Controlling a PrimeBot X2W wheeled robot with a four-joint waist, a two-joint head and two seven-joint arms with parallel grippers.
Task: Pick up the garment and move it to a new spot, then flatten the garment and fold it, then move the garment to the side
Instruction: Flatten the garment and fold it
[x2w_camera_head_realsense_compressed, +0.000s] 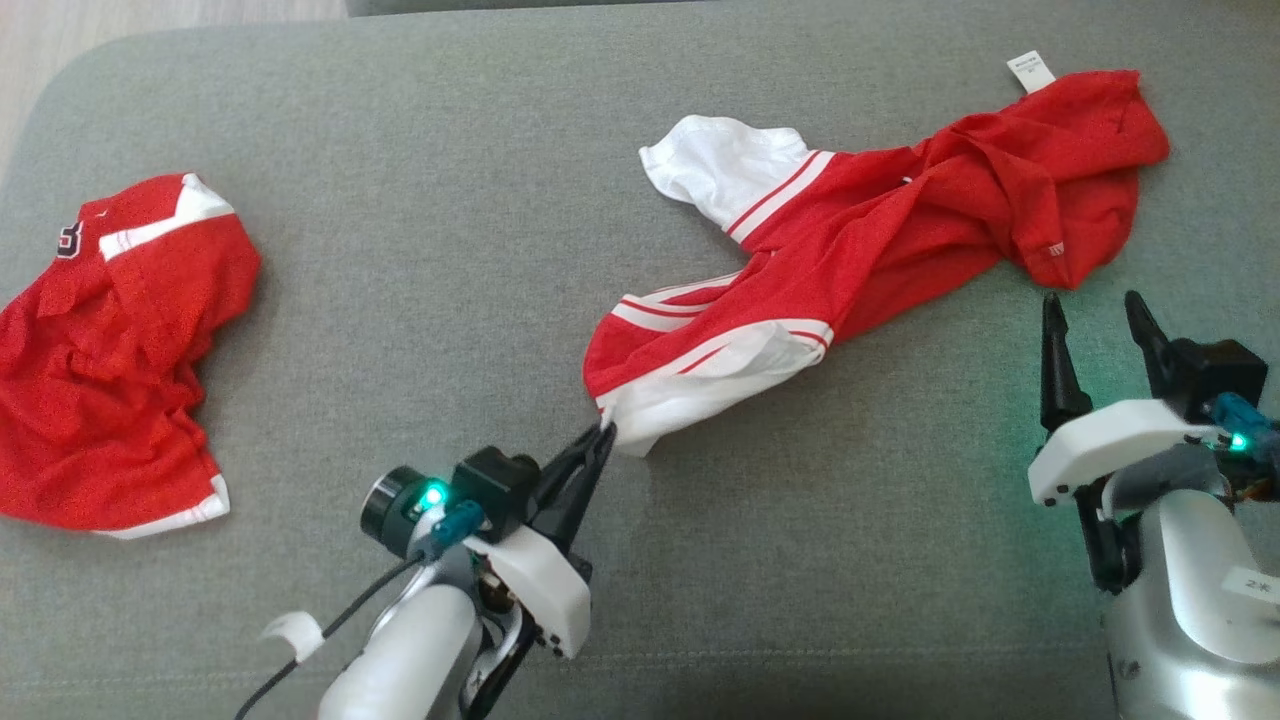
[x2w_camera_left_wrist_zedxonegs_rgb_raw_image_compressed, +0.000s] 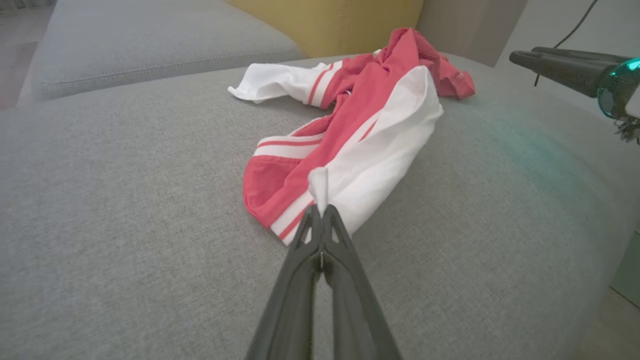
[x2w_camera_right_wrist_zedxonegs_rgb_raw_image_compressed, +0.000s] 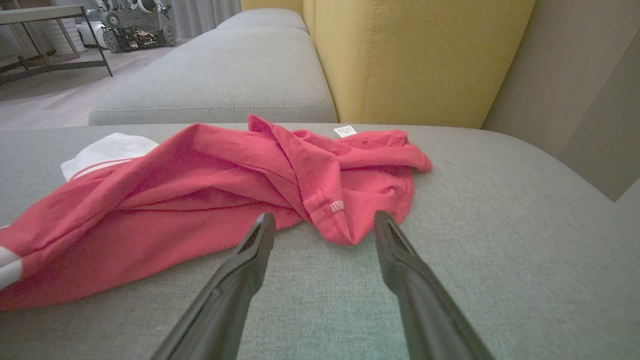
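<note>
A red garment with white sleeves and striped trim lies stretched and twisted across the grey cushion, from centre to upper right. My left gripper is shut on the tip of its white sleeve, and the left wrist view shows the pinched fabric rising between the closed fingers of my left gripper. My right gripper stands open just below the garment's red hem. In the right wrist view the hem lies between and just beyond the spread tips of that gripper, untouched.
A second red garment lies crumpled at the cushion's left edge. A yellow backrest rises behind the cushion, with another grey cushion beside it. A bare stretch of grey fabric lies between the two garments.
</note>
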